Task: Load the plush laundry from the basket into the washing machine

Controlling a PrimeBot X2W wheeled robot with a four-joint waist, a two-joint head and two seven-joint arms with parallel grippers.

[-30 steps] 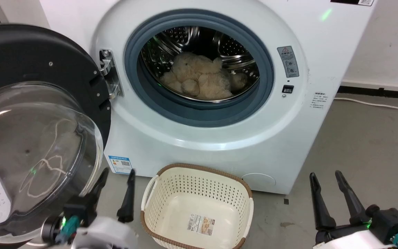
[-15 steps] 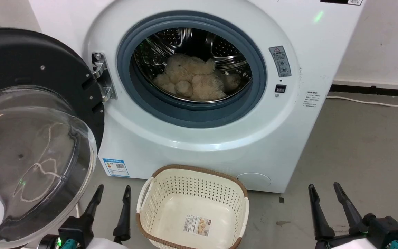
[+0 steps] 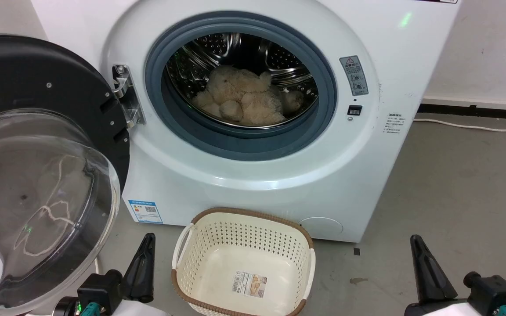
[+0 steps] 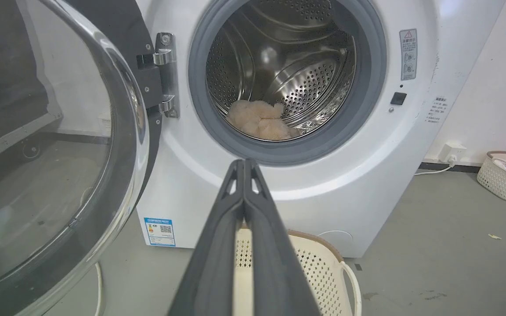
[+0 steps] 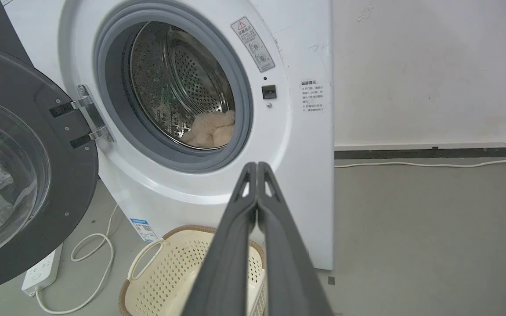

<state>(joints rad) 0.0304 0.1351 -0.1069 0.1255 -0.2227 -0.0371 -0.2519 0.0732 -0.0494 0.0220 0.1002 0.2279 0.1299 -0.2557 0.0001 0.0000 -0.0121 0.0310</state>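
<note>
Teddy (image 3: pixel 242 98) is lying in the washer (image 3: pixel 367 175) ahead of left end effector (image 4: pixel 244 163) and right end effector (image 5: pixel 257 166), both clenched empty; basket (image 3: pixel 253 235) beneath is sitting bare. Loading is looking finished, next calling only for backing away.

The basket (image 3: pixel 244 235) loses its near rim at the frame's bottom edge, and its floor label (image 3: pixel 250 283) is too small to read.

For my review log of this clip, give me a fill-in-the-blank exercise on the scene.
The plush laundry lies in the steel ____ of the washing machine.
Its door stands ____.
The basket sits on the floor in ____ of the washing machine.
The left gripper and right gripper have their jaws ____.
Missing: drum; open; front; shut.
</note>
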